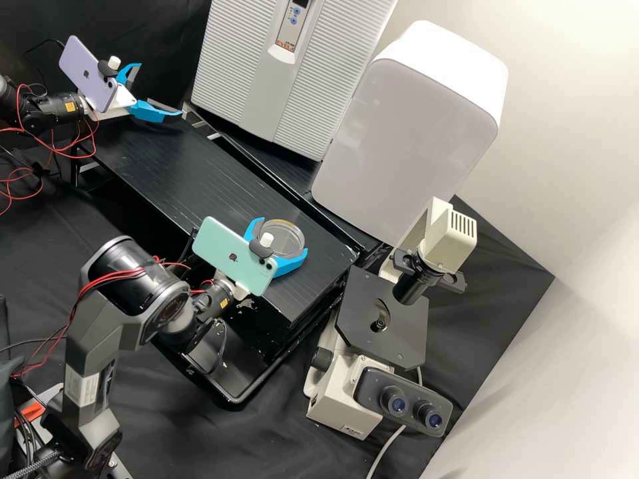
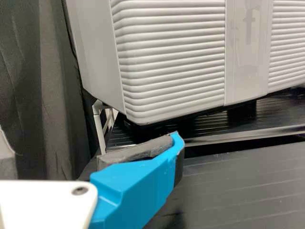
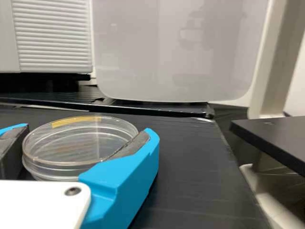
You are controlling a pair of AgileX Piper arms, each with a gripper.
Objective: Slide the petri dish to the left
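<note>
Petri dish sits near the right end of the raised black bench, clear w/ lid on, flat on the surface. A yellowish strip shows at its far rim in the right wrist view.

R gripper is at the dish. Its blue fingers bracket the dish on both sides, and the dark pads look to touch the rim on each side, so they are pinching the dish. A mint phone is mounted on that wrist, just beside the dish.

L gripper is at the far left end of the bench, well apart from the dish. Its fingers are spread w/ nothing between them. A purple phone is on that wrist. The left wrist view shows one blue finger low over the bench, near the bottom corner of the white ribbed unit.

The ribbed unit stands behind the bench. A smooth white box is to the right of it, just behind the dish end. A microscope is off the bench's right end, on black cloth.
</note>
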